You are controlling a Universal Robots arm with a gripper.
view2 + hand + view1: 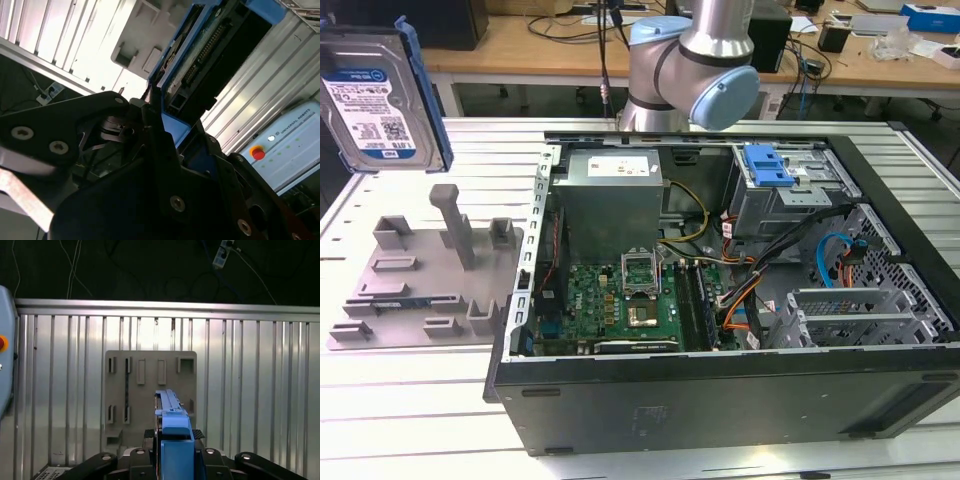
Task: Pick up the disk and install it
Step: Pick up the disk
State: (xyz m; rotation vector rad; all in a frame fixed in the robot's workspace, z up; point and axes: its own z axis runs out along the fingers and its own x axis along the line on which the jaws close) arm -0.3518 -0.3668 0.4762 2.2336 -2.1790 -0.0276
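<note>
ribbed metal table [250, 390], end effector [173, 434] clamped on disk [169, 402]

silver disk [370, 105], blue rails [429, 100], grey tray [420, 285]

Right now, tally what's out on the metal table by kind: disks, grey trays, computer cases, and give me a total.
disk: 1
grey tray: 1
open computer case: 1
Total: 3
</note>
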